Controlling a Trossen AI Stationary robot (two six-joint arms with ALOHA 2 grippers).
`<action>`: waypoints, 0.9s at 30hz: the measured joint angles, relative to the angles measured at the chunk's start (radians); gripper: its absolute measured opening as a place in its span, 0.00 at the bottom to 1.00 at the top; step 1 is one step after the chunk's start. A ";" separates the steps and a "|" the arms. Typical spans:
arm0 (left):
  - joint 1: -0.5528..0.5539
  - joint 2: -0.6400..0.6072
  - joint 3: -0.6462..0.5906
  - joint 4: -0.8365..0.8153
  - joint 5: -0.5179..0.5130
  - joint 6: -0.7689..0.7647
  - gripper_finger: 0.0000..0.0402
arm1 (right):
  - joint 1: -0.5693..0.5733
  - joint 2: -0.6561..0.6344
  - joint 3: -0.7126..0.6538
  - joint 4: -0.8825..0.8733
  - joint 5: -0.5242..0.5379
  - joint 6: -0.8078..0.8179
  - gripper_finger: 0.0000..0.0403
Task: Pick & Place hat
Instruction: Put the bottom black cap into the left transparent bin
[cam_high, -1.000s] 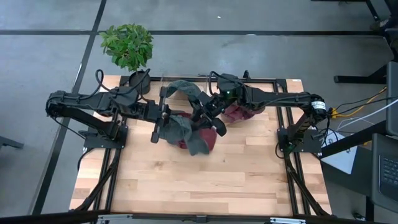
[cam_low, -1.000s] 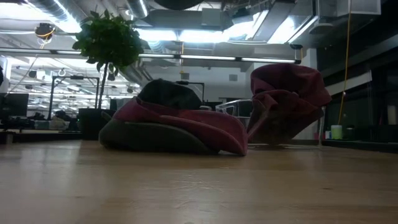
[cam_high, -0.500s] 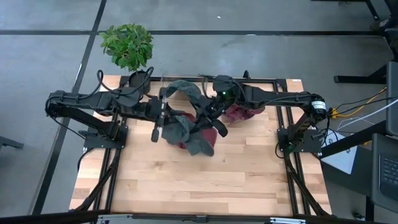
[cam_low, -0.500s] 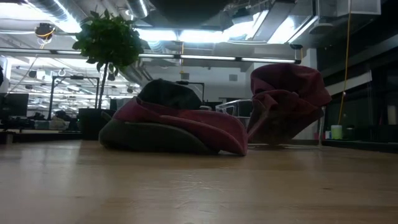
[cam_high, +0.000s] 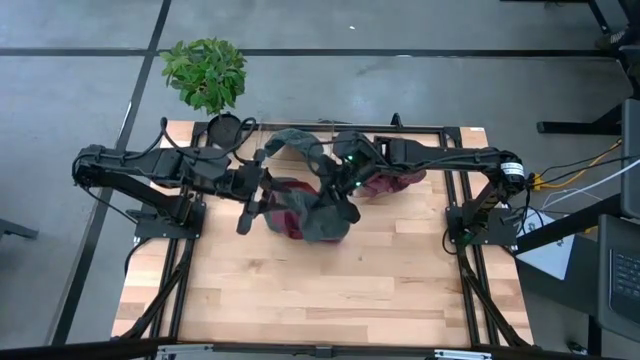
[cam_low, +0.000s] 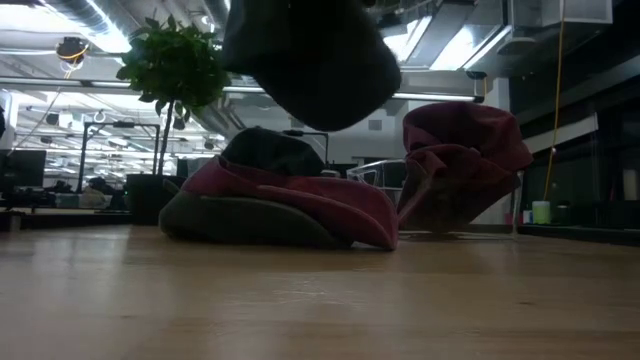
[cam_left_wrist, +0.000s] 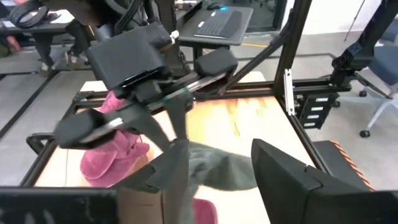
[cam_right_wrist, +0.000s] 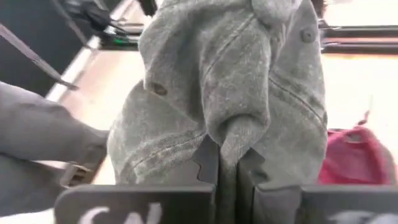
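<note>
High view: the grey hat (cam_high: 322, 222) hangs from my right gripper (cam_high: 343, 192), above the red hats (cam_high: 290, 205) on the table (cam_high: 300, 290). Right wrist view shows my jaws pinched shut on a fold of its fabric. Risk, as I judge it: so thin a pinch may slip. My left gripper (cam_left_wrist: 217, 168) stands open, empty, beside the hat.

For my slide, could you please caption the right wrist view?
Right tool pinching a fold of the grey hat.
</note>
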 joint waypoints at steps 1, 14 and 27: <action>0.000 0.000 0.000 -0.004 0.000 0.000 0.43 | 0.000 0.000 0.000 -0.003 0.018 -0.025 0.03; 0.000 0.063 0.000 -0.055 -0.038 0.228 0.44 | 0.000 0.000 0.000 -0.001 0.027 -0.109 0.03; 0.000 0.078 0.000 -0.046 -0.266 0.491 0.44 | -0.001 0.000 0.000 -0.003 0.030 -0.106 0.03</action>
